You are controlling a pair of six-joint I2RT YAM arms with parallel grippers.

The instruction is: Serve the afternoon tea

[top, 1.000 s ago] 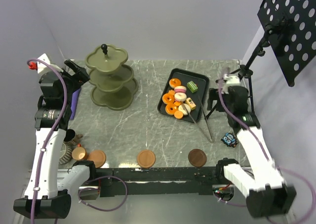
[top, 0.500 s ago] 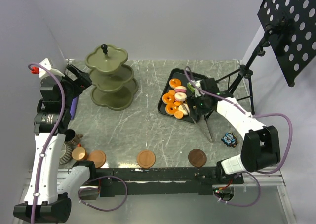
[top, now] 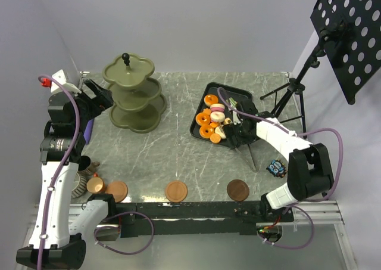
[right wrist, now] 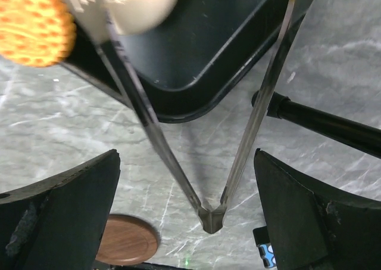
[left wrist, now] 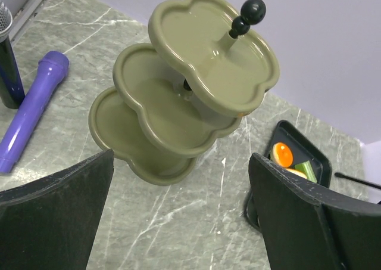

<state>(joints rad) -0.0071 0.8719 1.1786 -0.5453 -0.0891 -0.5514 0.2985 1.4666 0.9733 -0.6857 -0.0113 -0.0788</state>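
Presently, both end effectors are found released, with nothing grasped. The left gripper (top: 102, 97) is held with jaws spread wide, just beside the olive-green three-tier stand (top: 134, 94), level with its upper tiers. In the left wrist view the stand is seen upright between the two fingers (left wrist: 53, 216) but well beyond them, untouched. A purple microphone (left wrist: 33, 112) is noted lying on the table (top: 149, 151) to the left of the stand.

The right gripper (right wrist: 186, 168) is positioned low over the metal tongs (top: 247, 149), its jaws parted to either side of the two tong arms without contact being observed. The tong tips are laid over the near corner of the black tray (top: 244, 97); the hinge rests on the table.

The pastries (top: 209, 120), orange, pink and green, are recorded as grouped inside the tray. Three brown saucers (top: 176, 191) are set in a row along the near edge, well apart. The cups (top: 95, 185) are clustered at the near left corner, partly hidden behind the left arm.
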